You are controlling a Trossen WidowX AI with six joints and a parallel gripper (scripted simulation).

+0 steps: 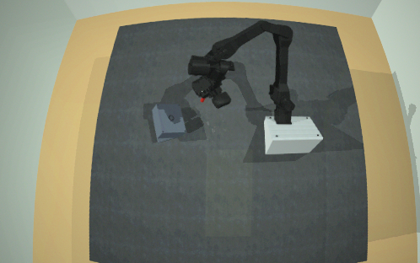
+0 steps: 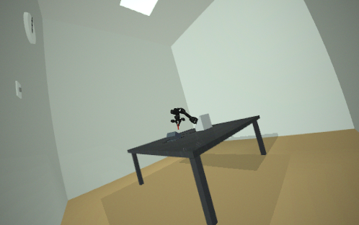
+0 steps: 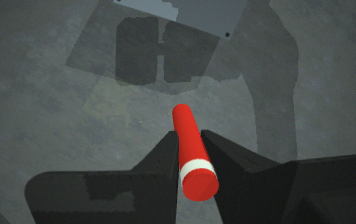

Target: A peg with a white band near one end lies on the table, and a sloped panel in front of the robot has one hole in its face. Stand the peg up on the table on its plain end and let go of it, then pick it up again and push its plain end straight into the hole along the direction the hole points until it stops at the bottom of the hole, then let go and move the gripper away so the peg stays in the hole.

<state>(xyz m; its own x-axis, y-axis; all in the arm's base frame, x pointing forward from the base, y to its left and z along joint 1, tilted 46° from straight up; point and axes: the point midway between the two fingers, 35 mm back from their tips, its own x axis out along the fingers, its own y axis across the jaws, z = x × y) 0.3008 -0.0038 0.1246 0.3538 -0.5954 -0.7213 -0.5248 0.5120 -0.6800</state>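
The red peg (image 1: 202, 100) (image 2: 178, 127) (image 3: 187, 125) is held in the air. Its white band and banded end are nearest the wrist camera, and its plain end points away and down. My gripper (image 2: 177, 122) (image 3: 188, 138) is shut on the peg, with one finger on each side of it. In the exterior view the peg hangs below the fingers, close to upright. The blue-grey sloped panel (image 1: 164, 128) (image 2: 173, 135) (image 3: 210, 17) stands near the gripper, to its lower left in the top view. Its hole (image 1: 171, 118) shows in the face there, but is not visible in the wrist view.
The white box (image 1: 291, 146) (image 2: 204, 122) under the arm's base stands to the right of the panel in the top view. The dark table (image 1: 228, 190) (image 2: 216, 136) carries both. The arm's shadow falls over part of the panel and the table beside it.
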